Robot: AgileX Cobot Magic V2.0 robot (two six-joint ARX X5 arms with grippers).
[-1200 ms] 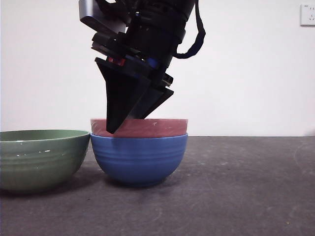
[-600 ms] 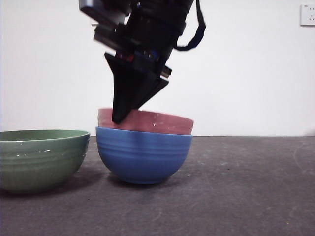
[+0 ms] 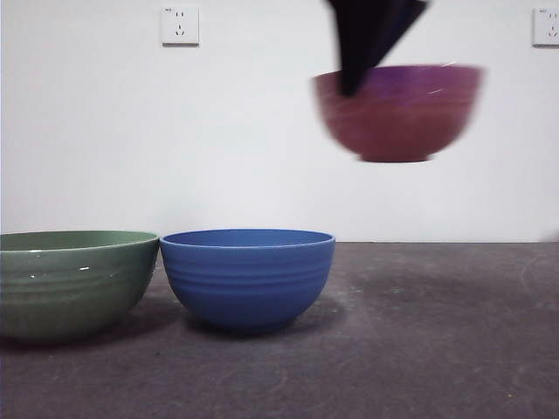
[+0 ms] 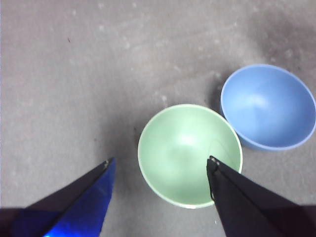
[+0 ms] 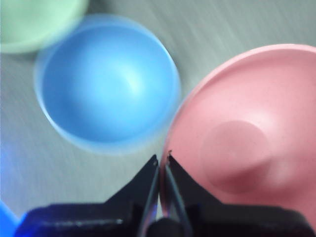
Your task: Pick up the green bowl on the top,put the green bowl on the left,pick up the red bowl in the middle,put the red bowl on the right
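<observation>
The red bowl (image 3: 399, 112) hangs high in the air at the upper right of the front view, held by its left rim. My right gripper (image 3: 349, 87) is shut on that rim; the right wrist view shows the gripper (image 5: 162, 159) pinching the edge of the red bowl (image 5: 247, 143). The green bowl (image 3: 74, 279) stands on the table at the left, touching the blue bowl (image 3: 248, 275). My left gripper (image 4: 159, 165) is open and empty, high above the green bowl (image 4: 190, 154).
The blue bowl stands alone at the table's middle and also shows in the left wrist view (image 4: 268, 106) and the right wrist view (image 5: 106, 84). Dark table surface (image 3: 437, 332) lies at the right. Wall sockets (image 3: 179, 24) are on the back wall.
The red bowl has been lifted out of the blue bowl and carried up and to the right. The blue bowl has settled back a little to the left.
</observation>
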